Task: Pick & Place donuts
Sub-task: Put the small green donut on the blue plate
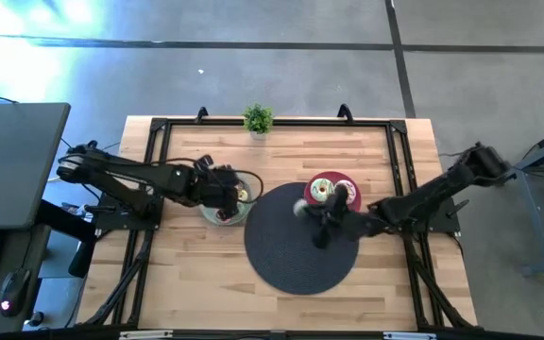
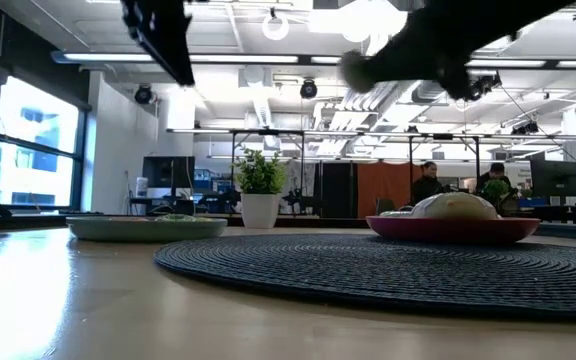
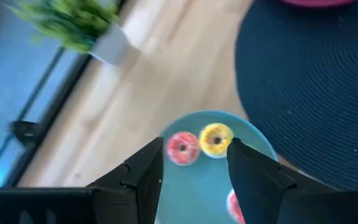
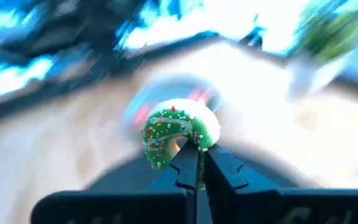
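My right gripper [image 1: 308, 210] hangs over the black round mat's [image 1: 296, 255] far part, just left of the red plate [image 1: 340, 178]. It is shut on a green-frosted donut [image 4: 176, 130] with sprinkles. A cream donut [image 2: 453, 206] lies on the red plate. My left gripper [image 3: 196, 150] is open and empty above the grey-green plate [image 1: 217, 217]. A pink donut [image 3: 183, 148], a yellow donut [image 3: 216, 139] and part of another pink one [image 3: 232, 205] lie flat on that plate. My right gripper pinches the green donut's ring between its two fingers at the side nearest the gripper [image 4: 188, 149], beside the centre hole. The donut stands up on edge beyond the fingertips [image 4: 185, 167], lifted clear of mat and plates.
A small potted plant [image 1: 258, 119] stands at the table's far edge. The black mat fills the table's middle, with the two plates at its far left and far right. Bare wood lies along the near edge [image 1: 187, 283].
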Action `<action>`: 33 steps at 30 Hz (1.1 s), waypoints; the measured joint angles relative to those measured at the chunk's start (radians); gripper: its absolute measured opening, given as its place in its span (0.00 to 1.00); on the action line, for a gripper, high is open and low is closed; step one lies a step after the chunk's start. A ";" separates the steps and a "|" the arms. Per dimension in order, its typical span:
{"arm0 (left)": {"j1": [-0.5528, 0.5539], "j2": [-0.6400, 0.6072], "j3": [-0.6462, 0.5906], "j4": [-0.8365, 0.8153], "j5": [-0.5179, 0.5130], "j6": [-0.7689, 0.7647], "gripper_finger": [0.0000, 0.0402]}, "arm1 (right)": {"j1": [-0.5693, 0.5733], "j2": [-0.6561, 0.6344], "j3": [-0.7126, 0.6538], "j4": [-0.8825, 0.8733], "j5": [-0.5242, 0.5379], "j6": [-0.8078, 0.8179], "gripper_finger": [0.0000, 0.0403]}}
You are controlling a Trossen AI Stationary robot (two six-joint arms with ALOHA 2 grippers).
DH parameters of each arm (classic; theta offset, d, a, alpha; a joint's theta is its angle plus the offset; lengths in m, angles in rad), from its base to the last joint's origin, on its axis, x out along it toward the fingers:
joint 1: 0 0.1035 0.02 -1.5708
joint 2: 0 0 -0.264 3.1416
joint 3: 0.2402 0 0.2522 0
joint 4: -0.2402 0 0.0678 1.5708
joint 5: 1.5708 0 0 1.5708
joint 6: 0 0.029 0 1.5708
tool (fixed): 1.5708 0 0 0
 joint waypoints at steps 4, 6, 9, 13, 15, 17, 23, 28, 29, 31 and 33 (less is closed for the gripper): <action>0.000 -0.053 0.063 -0.086 -0.055 -0.004 0.42 | -0.115 0.181 -0.004 0.346 -0.071 -0.141 0.01; 0.000 -0.102 0.063 -0.101 -0.088 -0.006 0.42 | -0.169 0.300 0.037 0.490 -0.199 -0.168 0.01; 0.000 -0.174 0.063 -0.109 -0.138 -0.032 0.42 | -0.235 0.459 0.145 0.561 -0.328 -0.188 0.01; 0.000 -0.259 0.029 -0.093 -0.152 -0.039 0.42 | -0.307 0.647 0.359 0.525 -0.423 -0.234 0.01; 0.000 -0.293 0.003 -0.096 -0.150 -0.053 0.42 | -0.333 0.732 0.481 0.478 -0.486 -0.255 0.01; 0.000 -0.320 -0.025 -0.093 -0.147 -0.072 0.42 | -0.353 0.809 0.597 0.387 -0.527 -0.277 0.01; 0.000 -0.384 -0.109 -0.104 -0.126 -0.091 0.42 | -0.389 0.959 0.867 0.050 -0.558 -0.286 0.01; 0.000 -0.399 -0.140 -0.101 -0.123 -0.090 0.42 | -0.402 1.026 0.978 -0.020 -0.561 -0.350 0.05; 0.000 -0.400 -0.142 -0.101 -0.123 -0.089 0.42 | -0.403 1.030 0.988 -0.031 -0.567 -0.352 0.07; 0.000 -0.399 -0.142 -0.101 -0.122 -0.087 0.42 | -0.408 1.033 1.000 -0.034 -0.585 -0.353 0.12; 0.000 -0.399 -0.143 -0.101 -0.118 -0.086 0.42 | -0.411 1.032 1.000 -0.036 -0.586 -0.353 0.17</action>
